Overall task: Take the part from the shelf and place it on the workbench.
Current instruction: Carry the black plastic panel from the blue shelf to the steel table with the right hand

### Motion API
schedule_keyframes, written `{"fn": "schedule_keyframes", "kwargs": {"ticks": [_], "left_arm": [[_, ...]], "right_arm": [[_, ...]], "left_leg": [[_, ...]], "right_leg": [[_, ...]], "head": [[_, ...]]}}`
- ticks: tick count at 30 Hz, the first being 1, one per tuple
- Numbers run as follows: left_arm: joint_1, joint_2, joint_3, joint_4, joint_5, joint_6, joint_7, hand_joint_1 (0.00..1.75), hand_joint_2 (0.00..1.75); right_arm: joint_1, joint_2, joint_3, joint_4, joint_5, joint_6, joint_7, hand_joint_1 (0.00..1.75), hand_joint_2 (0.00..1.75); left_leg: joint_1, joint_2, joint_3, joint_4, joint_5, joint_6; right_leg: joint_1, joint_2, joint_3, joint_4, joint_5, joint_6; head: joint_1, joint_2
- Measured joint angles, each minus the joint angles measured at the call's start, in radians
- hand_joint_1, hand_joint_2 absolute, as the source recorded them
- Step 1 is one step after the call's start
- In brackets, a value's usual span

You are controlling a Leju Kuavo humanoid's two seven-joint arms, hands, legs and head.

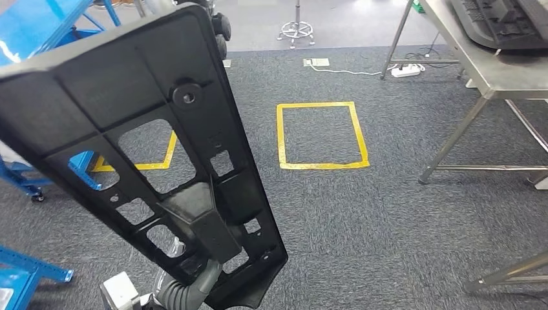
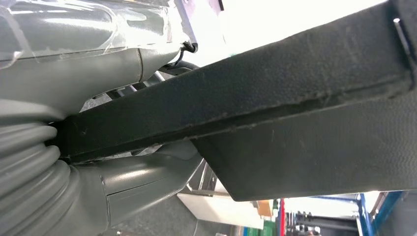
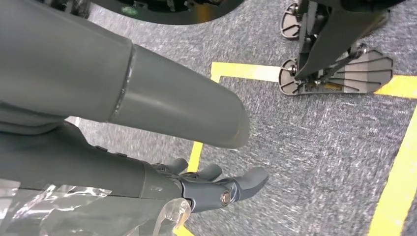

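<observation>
The part (image 1: 139, 129) is a large flat black plastic panel with several cut-outs, held tilted in front of me on the left of the head view. My left hand (image 1: 194, 287) grips it at its lower end, under the panel. In the left wrist view the thumb (image 2: 142, 182) and fingers (image 2: 98, 73) clamp a black edge of the part (image 2: 275, 83). My right hand (image 3: 162, 98) hangs over the carpet with its fingers (image 3: 216, 189) apart and nothing in them. The steel workbench (image 1: 510, 74) stands at the upper right.
Another black part (image 1: 504, 22) lies on the workbench. A yellow tape rectangle (image 1: 321, 135) marks the grey carpet ahead. Blue shelf frames (image 1: 26, 271) stand at the left. A stool base (image 1: 296, 29) and a power strip (image 1: 406, 71) lie farther off.
</observation>
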Motion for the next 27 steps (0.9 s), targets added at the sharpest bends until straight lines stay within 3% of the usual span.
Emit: {"fn": "schedule_keyframes", "kwargs": {"ticks": [2,4,6,8,9,10,12,14,17,18,19,21,23,24,25,27], "left_arm": [[-0.002,-0.002,0.000,0.000,0.000,-0.001,0.000,1.75,1.75],[-0.003,-0.005,0.000,0.000,0.000,-0.002,0.000,1.75,1.75],[-0.002,-0.006,0.000,0.000,0.000,-0.002,0.000,1.75,1.75],[0.000,-0.007,0.000,0.001,0.000,-0.002,0.000,1.75,1.75],[0.000,-0.007,0.000,0.001,0.000,-0.002,0.000,1.75,1.75],[0.000,-0.008,-0.001,0.001,0.000,-0.002,0.000,1.75,1.75],[-0.001,-0.009,0.000,0.002,0.001,-0.002,0.000,1.75,1.75],[-0.001,-0.009,0.000,0.002,0.001,-0.003,0.000,1.75,1.75],[-0.002,-0.010,0.000,0.002,0.000,-0.003,0.001,1.75,1.75],[-0.002,-0.010,0.000,0.002,0.000,-0.003,0.001,1.75,1.75],[-0.003,-0.010,0.000,0.002,0.000,-0.004,0.001,1.75,1.75],[-0.002,-0.010,0.000,0.002,0.000,-0.004,0.001,1.75,1.75],[-0.001,-0.010,0.000,0.002,0.001,-0.004,0.001,1.75,1.75],[-0.001,-0.010,0.000,0.002,0.002,-0.005,0.001,1.75,1.75],[-0.001,-0.010,0.000,0.002,0.002,-0.006,0.001,1.75,1.75],[-0.001,-0.010,0.000,0.002,0.003,-0.009,0.000,1.75,1.75]], "right_arm": [[0.003,-0.004,0.000,0.000,-0.002,0.000,0.001,0.00,0.00],[0.004,-0.008,0.000,0.000,-0.003,0.000,0.003,0.00,0.00],[0.003,-0.010,0.000,0.000,-0.004,0.000,0.006,0.00,0.00],[0.003,-0.012,0.000,0.000,-0.005,0.000,0.008,0.00,0.00],[0.003,-0.013,0.000,0.000,-0.006,0.000,0.008,0.00,0.00],[0.003,-0.014,0.000,0.000,-0.006,0.000,0.009,0.00,0.00],[0.003,-0.014,0.000,0.000,-0.008,0.001,0.010,0.00,0.00],[0.002,-0.014,0.000,0.000,-0.009,0.003,0.011,0.00,0.00],[0.002,-0.017,0.000,0.000,-0.010,0.003,0.012,0.00,0.00],[0.002,-0.018,0.000,0.000,-0.010,0.003,0.012,0.00,0.00],[0.001,-0.019,0.000,0.000,-0.011,0.003,0.012,0.00,0.00],[0.001,-0.020,0.000,0.000,-0.011,0.003,0.012,0.00,0.00],[0.001,-0.020,0.000,0.000,-0.012,0.003,0.012,0.00,0.00],[0.001,-0.020,0.000,0.000,-0.013,0.003,0.012,0.00,0.00],[0.002,-0.020,0.000,0.000,-0.013,0.003,0.011,0.00,0.00],[0.001,-0.019,0.000,0.000,-0.014,0.001,0.008,0.00,0.00]], "left_leg": [[0.002,0.014,0.004,-0.012,0.008,0.000],[0.009,0.031,0.010,-0.026,0.017,0.003],[0.012,0.049,0.011,-0.030,0.019,0.005],[0.015,0.071,0.009,-0.029,0.018,0.004],[0.018,0.081,0.008,-0.029,0.017,0.001],[0.022,0.091,0.009,-0.027,0.016,-0.003],[0.028,0.109,0.010,-0.018,0.007,-0.018],[0.027,0.122,0.008,-0.005,-0.003,-0.034],[0.032,0.137,0.009,-0.001,-0.008,-0.049],[0.037,0.127,0.005,0.013,-0.020,-0.053],[0.040,0.110,-0.008,0.046,-0.043,-0.056],[0.042,0.070,-0.065,0.176,-0.114,-0.058],[0.040,0.055,-0.127,0.302,-0.159,-0.054],[0.039,0.052,-0.135,0.316,-0.154,-0.049],[0.036,0.048,-0.123,0.289,-0.131,-0.043],[0.029,0.014,-0.056,0.142,-0.060,-0.026]], "right_leg": [[-0.002,-0.002,-0.003,0.001,0.000,0.007],[0.000,-0.042,-0.023,0.049,-0.034,0.015],[-0.004,-0.083,-0.081,0.173,-0.102,0.028],[-0.015,-0.094,-0.129,0.276,-0.138,0.043],[-0.021,-0.099,-0.127,0.276,-0.129,0.050],[-0.026,-0.105,-0.104,0.234,-0.102,0.058],[-0.034,-0.137,-0.025,0.091,-0.043,0.074],[-0.034,-0.153,0.015,0.009,-0.018,0.067],[-0.026,-0.128,0.008,0.005,-0.017,0.037],[-0.024,-0.119,0.007,0.004,-0.015,0.030],[-0.024,-0.111,0.006,0.003,-0.012,0.023],[-0.022,-0.095,0.002,0.003,-0.008,0.015],[-0.017,-0.074,-0.003,0.003,-0.005,0.009],[-0.015,-0.062,-0.004,0.003,-0.004,0.007],[-0.014,-0.049,-0.004,0.003,-0.002,0.006],[-0.013,-0.027,-0.004,0.003,0.001,0.008]], "head": [[-0.001,0.000],[0.000,0.000],[0.001,0.000],[0.002,0.000],[0.002,0.000],[0.002,0.000],[0.002,0.000],[0.001,0.000],[-0.002,0.000],[-0.002,0.000],[-0.003,0.000],[-0.004,0.000],[-0.005,0.000],[-0.005,0.000],[-0.005,0.000],[-0.005,0.000]]}}
